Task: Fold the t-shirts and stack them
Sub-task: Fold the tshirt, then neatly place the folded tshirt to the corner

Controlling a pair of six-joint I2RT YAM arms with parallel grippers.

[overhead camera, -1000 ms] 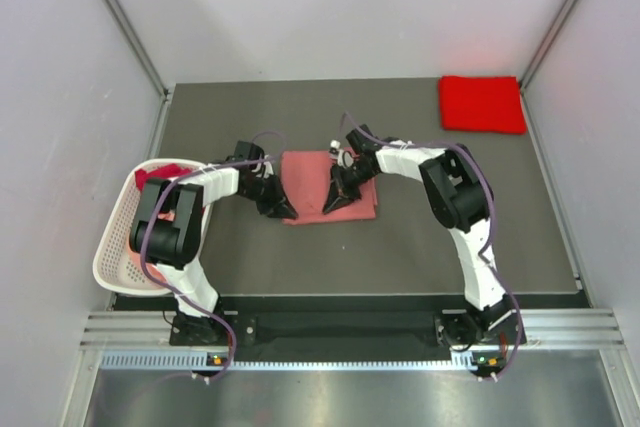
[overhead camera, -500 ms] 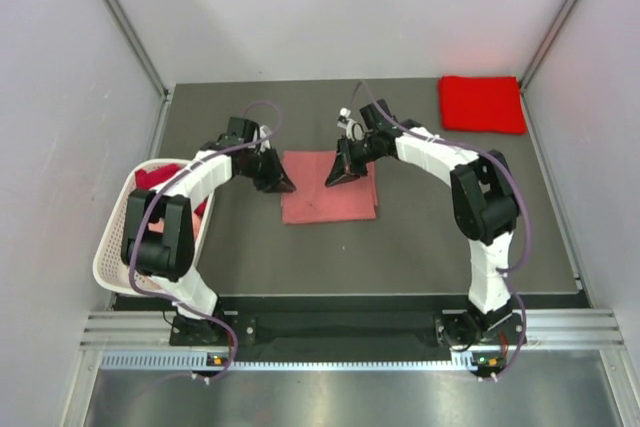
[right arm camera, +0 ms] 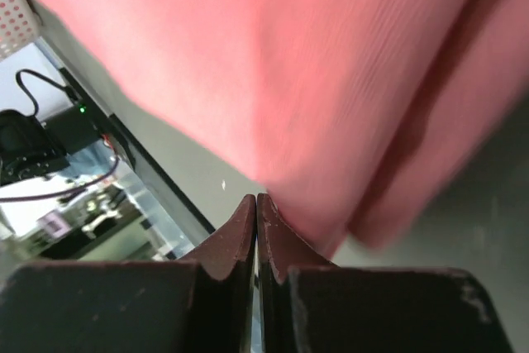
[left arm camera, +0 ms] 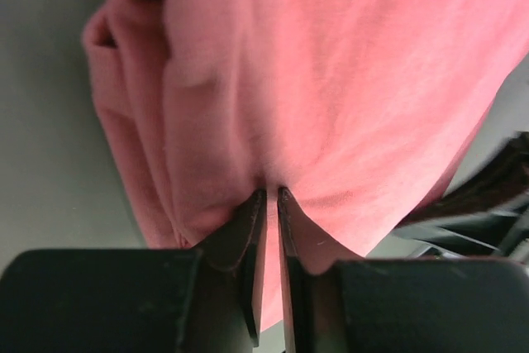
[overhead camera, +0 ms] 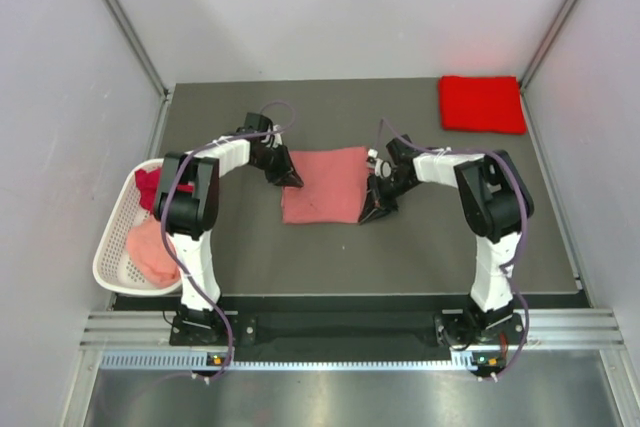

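A salmon pink t-shirt (overhead camera: 322,185) lies folded in a rectangle at mid table. My left gripper (overhead camera: 291,179) is at its far left edge. In the left wrist view the jaws (left arm camera: 272,193) are nearly shut and rest on this shirt (left arm camera: 331,80). My right gripper (overhead camera: 375,213) sits at the shirt's near right corner. Its jaws (right arm camera: 257,199) are shut tip to tip with no cloth between them, right beside the shirt's edge (right arm camera: 331,80). A bright red t-shirt (overhead camera: 481,104) lies folded at the back right.
A white slotted basket (overhead camera: 112,265) stands at the left table edge. It holds a dark crimson shirt (overhead camera: 150,185) and a pale pink one (overhead camera: 155,250). Grey walls close in the table on the left, back and right.
Both grippers moved from the shirt's near half to its far edge. The right one then swung out to the near right corner. The left one stayed at the far left edge.
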